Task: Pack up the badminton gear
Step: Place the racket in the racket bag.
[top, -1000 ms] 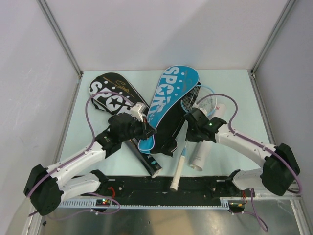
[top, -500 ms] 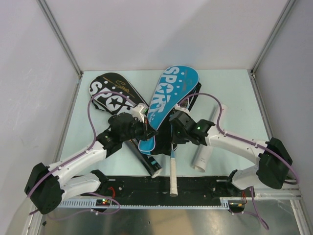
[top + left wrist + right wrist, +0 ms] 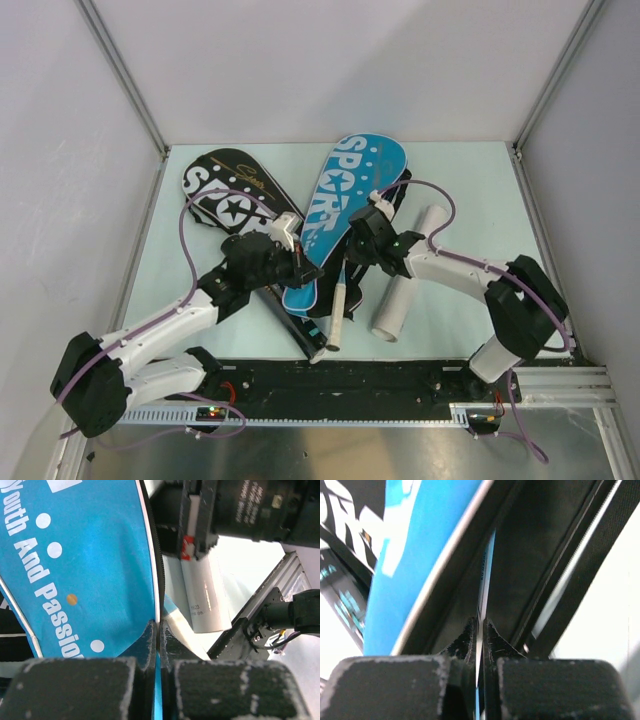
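Racket lies mid-counter, its head hidden inside the blue cover, only the handle showing; the right gripper is pinched narrow on its thin shaft; the left gripper clamps the cover's edge; a second ago the racket's head lay exposed, further right.

I record the right fingers moved left, up against the blue cover. The racket has slid deeper inside; its head no longer shows. The white tube's near end has swung slightly left.
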Controlling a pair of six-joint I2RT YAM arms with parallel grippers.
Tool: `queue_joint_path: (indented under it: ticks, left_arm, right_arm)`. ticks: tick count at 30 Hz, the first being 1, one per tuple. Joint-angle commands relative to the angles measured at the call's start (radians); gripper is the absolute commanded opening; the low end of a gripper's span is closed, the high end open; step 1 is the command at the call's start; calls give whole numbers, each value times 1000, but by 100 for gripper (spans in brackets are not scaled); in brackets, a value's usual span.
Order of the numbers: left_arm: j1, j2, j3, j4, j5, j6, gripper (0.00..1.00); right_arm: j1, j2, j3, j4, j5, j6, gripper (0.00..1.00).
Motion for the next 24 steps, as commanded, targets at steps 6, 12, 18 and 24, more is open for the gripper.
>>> queue_joint_path:
  ticks: [6, 12, 18, 24]
  left_arm:
    - [2, -44, -43, 139, 25, -79, 0]
    - [2, -65, -70, 165, 47, -138, 0]
    - [-1, -94, -98, 214, 69, -216, 0]
    - [-8, -81, -95, 245, 76, -244, 0]
  right_arm:
    - [-107, 95, 60, 358, 57, 163, 0]
    - [-143, 158, 92, 423, 84, 246, 0]
    - [-143, 214, 129, 463, 169, 295, 0]
    - [-115, 282, 188, 468, 227, 332, 0]
